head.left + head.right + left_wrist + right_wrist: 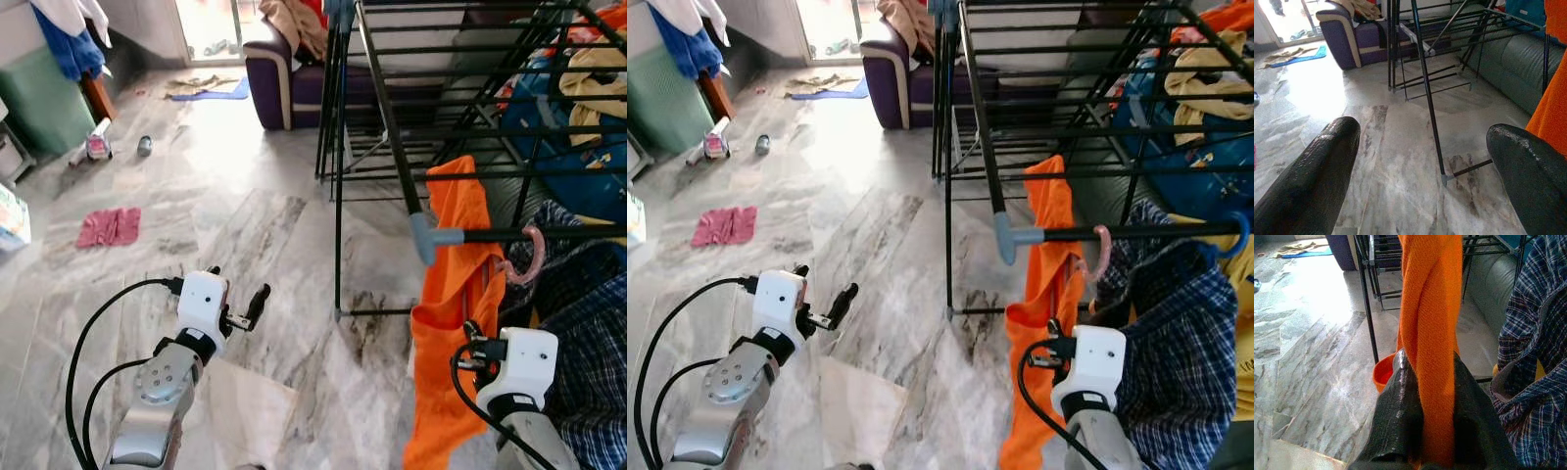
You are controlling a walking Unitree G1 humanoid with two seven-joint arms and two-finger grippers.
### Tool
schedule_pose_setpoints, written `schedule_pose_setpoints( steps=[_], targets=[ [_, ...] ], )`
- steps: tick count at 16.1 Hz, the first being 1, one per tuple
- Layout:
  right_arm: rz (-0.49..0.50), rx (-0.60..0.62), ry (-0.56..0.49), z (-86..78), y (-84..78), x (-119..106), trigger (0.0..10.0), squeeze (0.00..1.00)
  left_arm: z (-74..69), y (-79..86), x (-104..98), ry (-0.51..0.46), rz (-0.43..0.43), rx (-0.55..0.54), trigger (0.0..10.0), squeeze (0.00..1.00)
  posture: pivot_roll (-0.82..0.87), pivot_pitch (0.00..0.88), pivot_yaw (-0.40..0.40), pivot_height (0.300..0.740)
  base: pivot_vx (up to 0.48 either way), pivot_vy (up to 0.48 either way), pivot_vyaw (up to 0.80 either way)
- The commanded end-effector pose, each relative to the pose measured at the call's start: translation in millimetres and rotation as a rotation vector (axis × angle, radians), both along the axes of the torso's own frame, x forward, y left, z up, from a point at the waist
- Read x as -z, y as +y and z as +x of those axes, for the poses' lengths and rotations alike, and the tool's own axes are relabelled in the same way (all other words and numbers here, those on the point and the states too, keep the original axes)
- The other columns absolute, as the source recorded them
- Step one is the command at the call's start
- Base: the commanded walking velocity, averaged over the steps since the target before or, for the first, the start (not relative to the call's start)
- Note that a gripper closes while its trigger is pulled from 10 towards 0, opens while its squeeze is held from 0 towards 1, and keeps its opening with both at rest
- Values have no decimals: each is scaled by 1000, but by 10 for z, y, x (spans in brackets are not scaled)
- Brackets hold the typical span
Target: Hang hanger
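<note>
Rack: black metal drying rack (392,147), thin round bars, grey plastic joint (423,238) at the near corner, feet on the floor.
Orange cloth: orange garment (453,294), knit with a fine ribbed weave, hanging in long folds from the right gripper just beside the grey joint.
Hanger: pink hook (532,257), curved and smooth, free of the near rail, just right of the orange garment; the rest of the hanger is hidden by cloth, so I cannot tell its shape.
Right gripper: right gripper (1425,401), black rubbery fingers (1396,416) pressed together on a fold of the orange garment, low on the hanging cloth.
Left gripper: left gripper (245,311), held out over bare floor, well apart from the rack; fingers (1317,171) spread wide with nothing between them.
Plaid: blue checked shirt (588,343), soft woven cotton, hanging on the rack to the right of the orange garment, touching it.
Floor: grey-veined marble tiles (245,225), glossy, with a bright glare patch.
Sofa: purple armchair (284,78) with cream trim, behind the rack.
Rag: pink crumpled cloth (110,226) on the floor, far left.
</note>
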State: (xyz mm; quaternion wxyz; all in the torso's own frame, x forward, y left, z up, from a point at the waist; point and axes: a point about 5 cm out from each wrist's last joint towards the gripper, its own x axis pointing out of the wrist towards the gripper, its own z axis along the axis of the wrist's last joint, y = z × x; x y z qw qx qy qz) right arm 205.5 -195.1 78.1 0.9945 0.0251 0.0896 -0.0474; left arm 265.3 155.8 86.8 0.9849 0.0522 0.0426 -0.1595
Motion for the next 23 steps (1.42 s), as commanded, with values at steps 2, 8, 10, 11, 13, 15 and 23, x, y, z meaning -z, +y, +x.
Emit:
schedule_pose_setpoints(
  steps=[2,8,10,11,13,15,23],
  targets=[
    [50,12,-40,44,23,-118,10000,0,-19,-8,-8,3,5,1,10000,0,-24,49,11,740,-262,0,0],
    [146,53,62,20,16,19,10000,0,-31,-27,-1,8,-3,-1,10000,0,-28,57,6,740,-268,0,0],
    [152,54,78,21,13,35,10000,0,-31,-27,-2,9,-2,-2,10000,0,-26,59,6,740,-266,0,0],
    [160,56,88,19,18,39,10000,0,-31,-24,-3,9,-2,-2,10000,0,-25,60,7,740,-262,0,0],
    [167,57,94,19,27,40,10000,0,-32,-18,-4,10,1,-3,10000,0,-23,62,9,740,-276,0,0],
    [171,59,100,21,34,47,10000,0,-39,-24,-3,11,2,-2,10000,0,-22,63,11,740,-311,0,0],
    [165,42,86,72,28,28,10000,0,-41,-33,7,18,4,-3,10000,0,-12,60,11,740,-316,0,0]
  ],
)
